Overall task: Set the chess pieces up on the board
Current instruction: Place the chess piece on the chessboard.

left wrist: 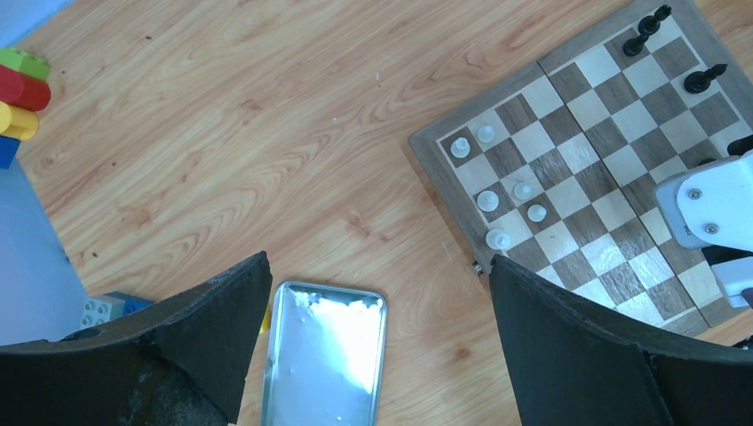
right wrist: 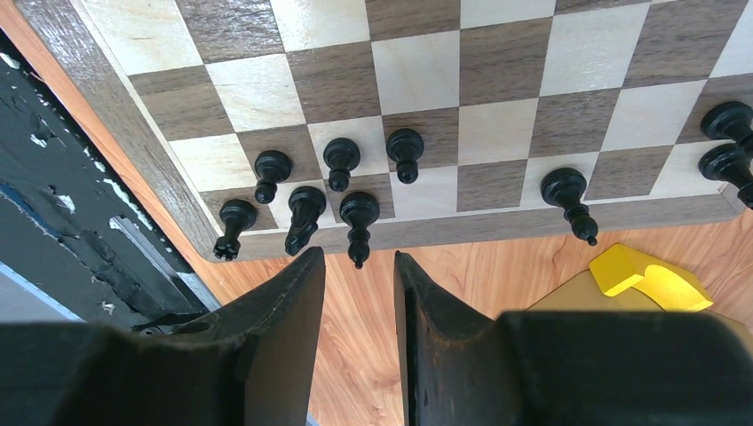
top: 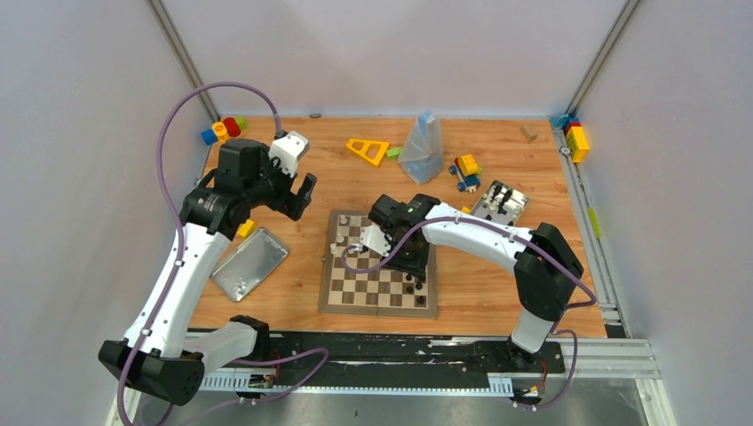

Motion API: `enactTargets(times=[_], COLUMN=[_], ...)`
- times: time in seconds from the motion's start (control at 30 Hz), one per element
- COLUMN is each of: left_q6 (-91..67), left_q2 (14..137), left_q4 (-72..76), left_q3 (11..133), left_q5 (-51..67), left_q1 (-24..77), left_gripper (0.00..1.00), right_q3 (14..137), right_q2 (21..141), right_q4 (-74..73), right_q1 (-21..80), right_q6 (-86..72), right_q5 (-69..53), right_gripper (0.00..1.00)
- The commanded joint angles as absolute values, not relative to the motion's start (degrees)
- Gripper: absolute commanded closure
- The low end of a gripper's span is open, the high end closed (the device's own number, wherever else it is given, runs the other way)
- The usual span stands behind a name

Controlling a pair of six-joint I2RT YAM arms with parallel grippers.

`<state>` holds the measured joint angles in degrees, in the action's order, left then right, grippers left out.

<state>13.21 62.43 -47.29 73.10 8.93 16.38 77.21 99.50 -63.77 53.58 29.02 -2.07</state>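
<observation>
our right hand (right wrist: 357, 259) hangs low over a corner of the board (right wrist: 497, 133), its fingers a narrow gap apart and gripping nothing that we can see; the bare counter (right wrist: 360, 355) shows between them. just past the fingertips six black chess pieces (right wrist: 341, 160) crowd the two rows along the board's edge, and three more stand further along that same edge. on the opposite edge, in the left wrist view, six white pieces (left wrist: 487, 201) stand in two loose rows. the board itself lies flat in the middle of the counter. our left hand (left wrist: 380, 266) hovers off the board's left side, spread wide and empty, with a silver metal lid (left wrist: 324, 355) lying on the counter near it. coloured toy blocks (left wrist: 19, 89) sit at the counter's far left corner.
</observation>
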Motion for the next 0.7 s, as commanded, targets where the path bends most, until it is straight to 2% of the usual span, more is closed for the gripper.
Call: enactTargets(times=[0.0, 0.67], left_q6=[14.0, 14.1], left_q2=[61.1, 60.5], left_q4=[-45.6, -45.0], left_q3=[73.4, 72.4], left_q5=[9.0, 8.9], left_q1=[16.1, 16.0], left_gripper=[0.0, 0.0], right_q3=[78.6, 75.7], right_q2=[99.1, 100.4], right_q4=[-62.8, -61.1], right_q1=[54.0, 55.7], right_q6=[28.7, 28.7], right_q5=[-3.2, -1.5], right_gripper=[0.64, 0.65])
